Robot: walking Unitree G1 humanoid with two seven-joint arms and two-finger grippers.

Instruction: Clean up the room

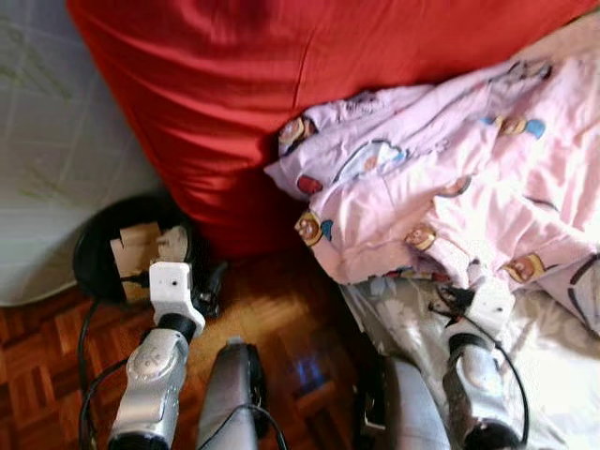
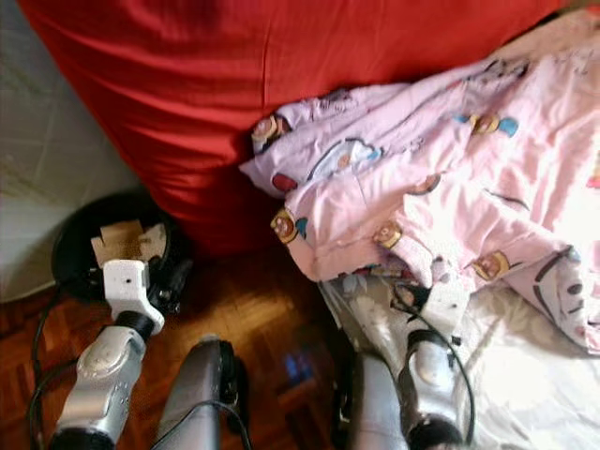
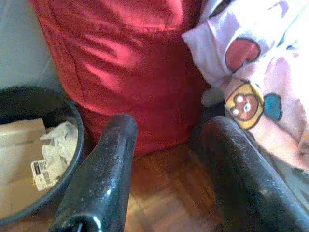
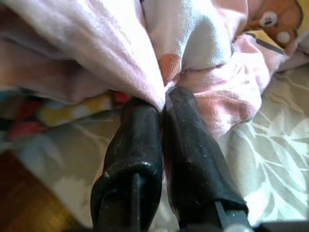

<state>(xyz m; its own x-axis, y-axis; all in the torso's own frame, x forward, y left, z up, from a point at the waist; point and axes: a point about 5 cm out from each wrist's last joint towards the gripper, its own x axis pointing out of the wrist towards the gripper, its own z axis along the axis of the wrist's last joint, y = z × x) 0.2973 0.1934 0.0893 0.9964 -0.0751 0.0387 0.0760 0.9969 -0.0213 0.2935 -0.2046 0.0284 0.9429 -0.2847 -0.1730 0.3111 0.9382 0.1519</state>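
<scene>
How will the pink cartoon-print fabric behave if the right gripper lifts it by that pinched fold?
Probably floppy: the pink fabric lies in soft folds, so it should drape and trail rather than lift flat. Likely light for its bulk. The right gripper pinches only a thin fold, so it might slip; part lies against the red cover and could drag.

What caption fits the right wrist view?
Right end effector pinches a fold of the pink blanket above the grey leaf-print sheet.
</scene>
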